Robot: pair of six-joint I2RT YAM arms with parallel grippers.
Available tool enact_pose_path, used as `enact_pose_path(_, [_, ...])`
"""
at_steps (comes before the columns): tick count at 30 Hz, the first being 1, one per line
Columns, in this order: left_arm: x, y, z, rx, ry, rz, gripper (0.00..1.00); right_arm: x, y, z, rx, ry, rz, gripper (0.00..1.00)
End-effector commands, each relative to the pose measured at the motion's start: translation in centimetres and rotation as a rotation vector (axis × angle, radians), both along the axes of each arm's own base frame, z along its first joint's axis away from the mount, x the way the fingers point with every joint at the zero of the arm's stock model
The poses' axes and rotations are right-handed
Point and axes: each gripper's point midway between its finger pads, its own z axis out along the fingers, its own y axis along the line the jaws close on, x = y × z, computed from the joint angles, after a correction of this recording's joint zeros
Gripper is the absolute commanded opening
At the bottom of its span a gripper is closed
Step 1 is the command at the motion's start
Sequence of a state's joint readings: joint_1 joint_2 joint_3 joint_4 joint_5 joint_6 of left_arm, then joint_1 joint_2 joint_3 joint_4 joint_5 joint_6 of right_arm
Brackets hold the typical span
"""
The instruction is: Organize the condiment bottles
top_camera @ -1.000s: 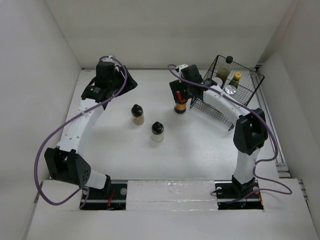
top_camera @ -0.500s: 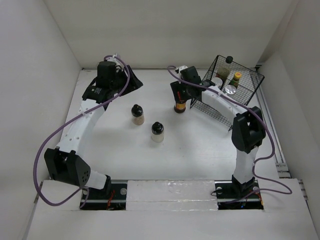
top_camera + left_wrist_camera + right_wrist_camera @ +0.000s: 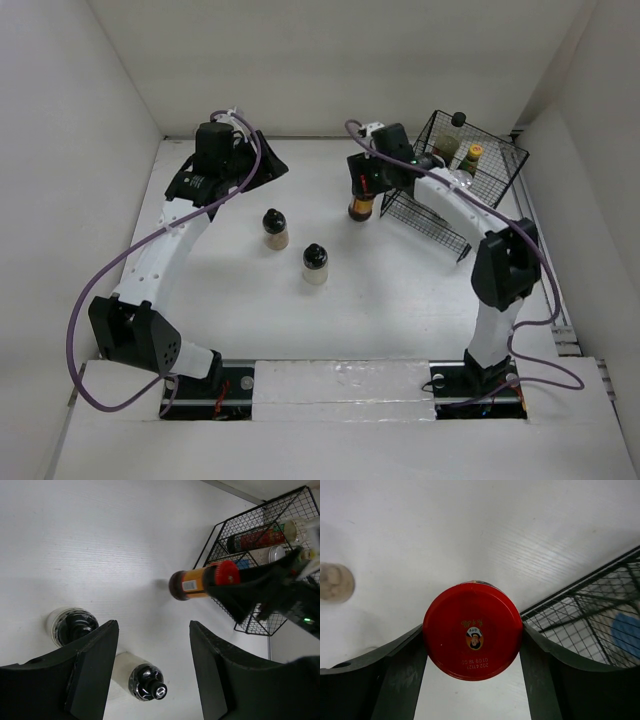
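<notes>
Beside basket [image 3: 470, 175]: red-lidded jar [image 3: 472, 631] gripped between right jaws; left jaws open, empty

We saw the wire basket [image 3: 487, 170] at the upper right of the top view, with bottles inside it. Just left of it stood the lidded jar [image 3: 361, 207], between the right gripper's [image 3: 363, 190] fingers. Two shakers [image 3: 275, 229] [image 3: 315, 264] stood near the centre, one lower right of the other.

A robotics lab test enclosure

A white table [image 3: 400, 300] is boxed in by plain white walls [image 3: 60, 150], with two cabled arms bolted at its edge.
</notes>
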State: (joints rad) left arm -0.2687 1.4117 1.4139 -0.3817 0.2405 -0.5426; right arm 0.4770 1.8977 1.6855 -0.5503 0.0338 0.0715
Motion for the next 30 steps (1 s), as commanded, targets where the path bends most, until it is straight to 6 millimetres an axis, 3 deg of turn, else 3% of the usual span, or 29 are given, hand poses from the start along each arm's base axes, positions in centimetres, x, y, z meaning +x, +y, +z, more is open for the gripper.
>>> enact_pose_path(1, [0.2,-0.3,1.2,-0.009,-0.048,-0.014,0.54,0.8,-3.0,15.6,0.202,-0.339,-0.049,0.4])
enact_pose_path(3, [0.2,-0.3,1.2,-0.009,-0.048,-0.014,0.54,0.2,-4.7,17.5,0.214,-0.356,-0.063,0.38])
enact_pose_path(9, [0.8,-0.2,1.8,0.001,-0.059,-0.009,0.54,-1.5,-8.7,19.0,0.217,-0.36,-0.114,0.36])
enact_pose_path(12, [1.2,-0.5,1.1,0.0,-0.047,-0.017,0.54,-1.6,-10.2,17.7,0.206,-0.33,-0.14,0.36])
enact_pose_path(15, [1.4,-0.8,1.1,-0.004,-0.043,-0.026,0.54,-1.3,-10.4,17.3,0.214,-0.327,-0.137,0.36])
enact_pose_path(21, [1.8,-1.1,0.9,-0.009,-0.042,-0.036,0.54,0.5,-12.0,15.6,0.176,-0.32,-0.177,0.36])
enact_pose_path(25, [1.8,-1.1,0.9,-0.009,-0.042,-0.036,0.54,1.8,-12.8,13.4,0.123,-0.305,-0.214,0.36])
enact_pose_path(26, [1.8,-1.1,0.9,-0.009,-0.042,-0.036,0.54,2.0,-12.6,13.7,0.122,-0.32,-0.215,0.36])
enact_pose_path(27, [1.8,-1.1,0.9,-0.009,-0.042,-0.036,0.54,1.9,-12.3,12.0,0.098,-0.288,-0.209,0.36])
enact_pose_path(30, [1.9,-1.1,0.7,-0.009,-0.042,-0.036,0.54,2.5,-11.7,10.6,0.077,-0.303,-0.223,0.36])
